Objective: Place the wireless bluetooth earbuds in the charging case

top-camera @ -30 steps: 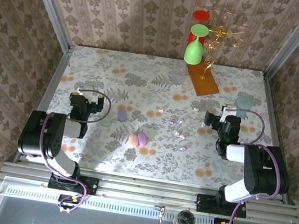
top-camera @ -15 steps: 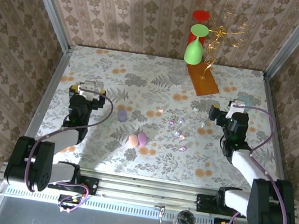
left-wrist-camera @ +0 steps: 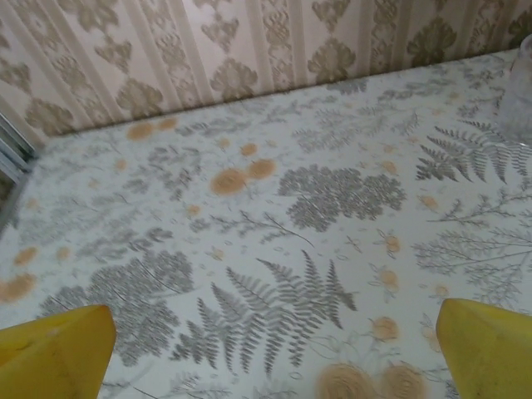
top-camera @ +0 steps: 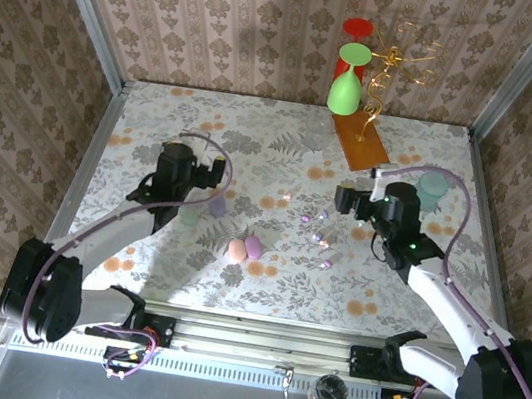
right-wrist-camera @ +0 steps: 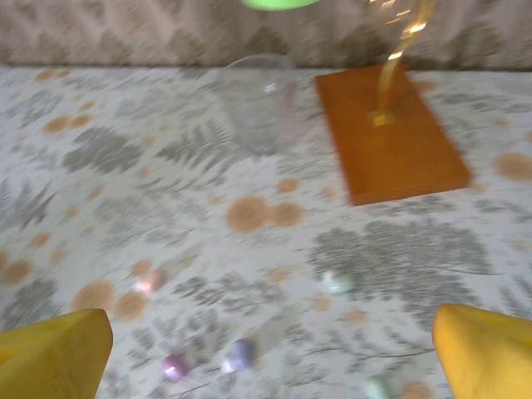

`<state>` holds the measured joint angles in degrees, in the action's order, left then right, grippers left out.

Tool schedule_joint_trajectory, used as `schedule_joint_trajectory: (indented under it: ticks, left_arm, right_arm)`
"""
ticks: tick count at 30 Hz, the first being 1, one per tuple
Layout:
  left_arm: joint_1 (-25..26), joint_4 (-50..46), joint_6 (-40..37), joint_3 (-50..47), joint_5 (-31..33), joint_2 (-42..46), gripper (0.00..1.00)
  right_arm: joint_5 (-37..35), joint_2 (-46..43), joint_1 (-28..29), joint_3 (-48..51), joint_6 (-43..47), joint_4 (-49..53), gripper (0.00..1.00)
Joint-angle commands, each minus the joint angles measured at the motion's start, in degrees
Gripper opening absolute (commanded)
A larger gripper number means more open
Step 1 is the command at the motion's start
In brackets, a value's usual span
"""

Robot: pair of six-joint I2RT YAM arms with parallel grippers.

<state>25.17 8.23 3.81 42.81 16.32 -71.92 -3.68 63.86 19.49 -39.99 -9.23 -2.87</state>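
Left pincer [top-camera: 215, 175] released, right pincer [top-camera: 347, 198] released; both moved inward toward earbuds [top-camera: 318, 236]; nothing held.

Fern-print table [top-camera: 155, 131] carries an orange board [top-camera: 360, 142] at the back, a clear glass [right-wrist-camera: 258, 104] beside it. Mid-table, tiny earbuds [top-camera: 318, 236] lie scattered. Left of them, an orange case [top-camera: 237, 249] and a purple case [top-camera: 254, 246] sit touching.

Black-and-white arms [top-camera: 109, 230], purple cables [top-camera: 195, 134], yellow pincer fingertips [left-wrist-camera: 50, 353].
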Motion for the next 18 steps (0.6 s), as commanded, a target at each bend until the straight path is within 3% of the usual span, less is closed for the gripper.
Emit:
schedule_joint_trajectory:
  ticks: [1,9,18]
  left_arm:
    - [3.2,-19.3,12.9,5.9,6.1,-4.1,1.0]
    - [7.6,-30.8,26.2,12.1,2.9,-13.8,1.0]
    - [5.6,-32.3,30.0,15.1,-1.8,-22.9,0.83]
  right_arm:
    - [2.6,2.7,4.3,-2.0,-1.3,3.8,1.0]
    - [2.8,9.1,10.1,-3.1,-2.3,2.5,1.0]
    - [4.5,13.1,11.4,-3.8,-3.1,0.5,1.0]
